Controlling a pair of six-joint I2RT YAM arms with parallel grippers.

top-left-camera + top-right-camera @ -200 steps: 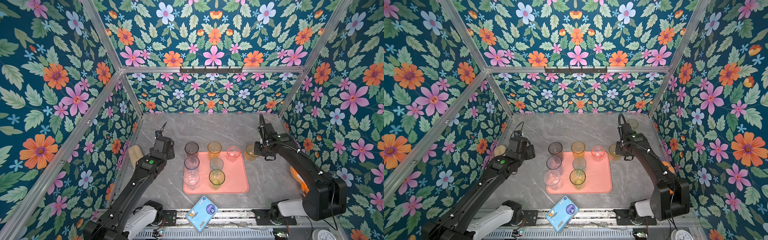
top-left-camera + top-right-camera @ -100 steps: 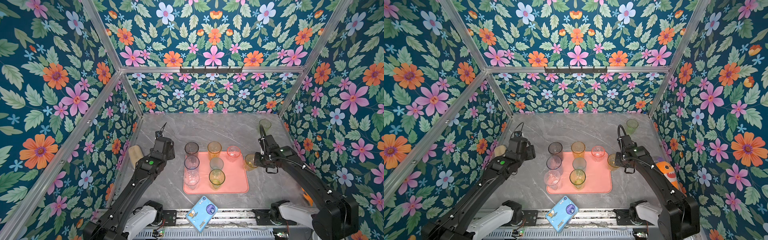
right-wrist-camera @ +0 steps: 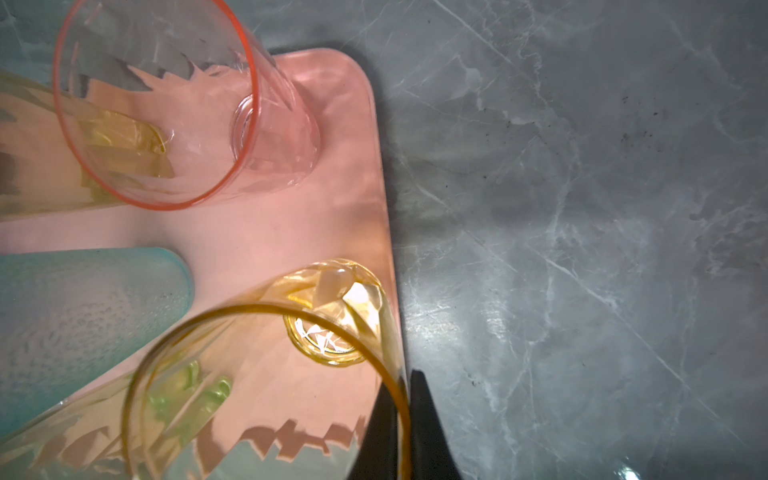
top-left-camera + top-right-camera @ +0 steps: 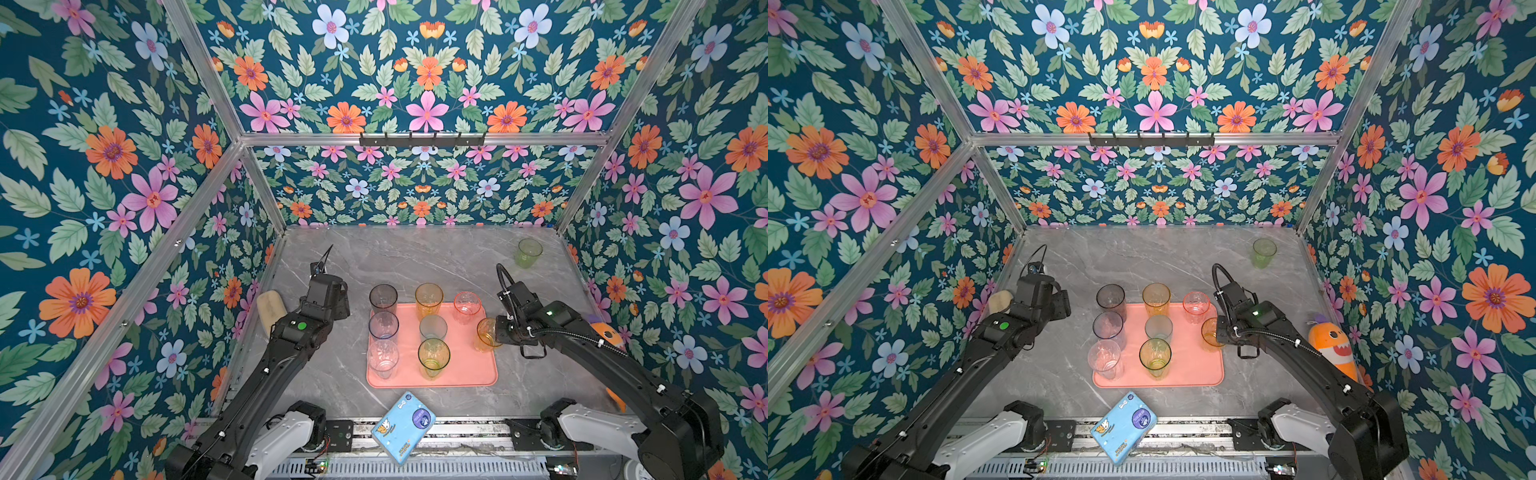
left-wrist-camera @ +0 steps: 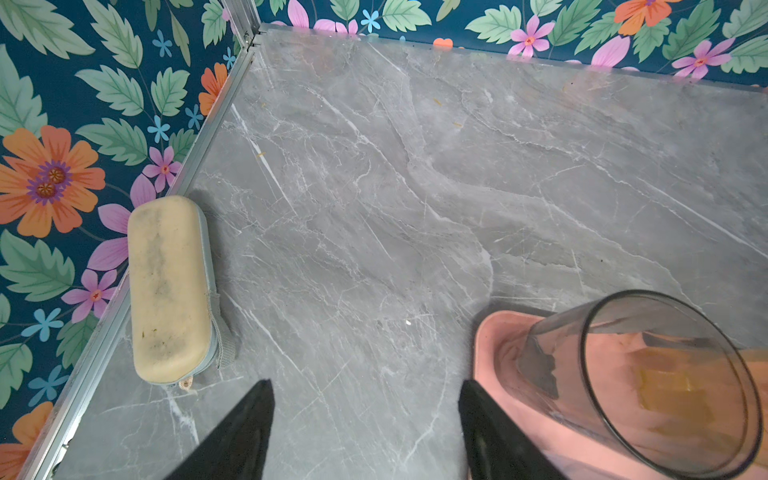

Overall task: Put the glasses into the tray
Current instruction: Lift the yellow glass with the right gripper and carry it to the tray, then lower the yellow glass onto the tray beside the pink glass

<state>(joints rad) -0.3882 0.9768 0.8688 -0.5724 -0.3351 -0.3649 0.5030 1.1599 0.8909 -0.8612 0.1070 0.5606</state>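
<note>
While the grey marbled counter (image 4: 415,257) is viewed from above, walled on three sides by floral panels, a salmon-pink tray (image 4: 469,370) is seen near its front centre. A blue cartoon-printed packet (image 4: 403,426) is laid at the front edge, just before the tray. An orange shark-faced toy (image 4: 1333,345) is set against the right wall and a cream pouch (image 5: 168,286) against the left wall.

Seven tumblers are stood upright on the tray. A smoky grey tumbler (image 4: 383,297), a pale blue tumbler (image 4: 383,325) and a clear tumbler (image 4: 382,357) are ranged down its left side. An orange tumbler (image 4: 428,297), a teal tumbler (image 4: 433,327) and a yellow-green tumbler (image 4: 434,355) are ranged down the middle, and a pink tumbler (image 4: 467,305) is placed at the far right.

An amber tumbler (image 4: 486,334) is held at the tray's right edge, its rim pinched between the closed fingers of the right gripper (image 3: 403,380). Whether its base rests on the tray cannot be told. A green tumbler (image 4: 529,251) is stood alone in the counter's far right corner. The left gripper (image 5: 365,386) is held over bare counter just left of the tray, its fingers spread with nothing between them.
</note>
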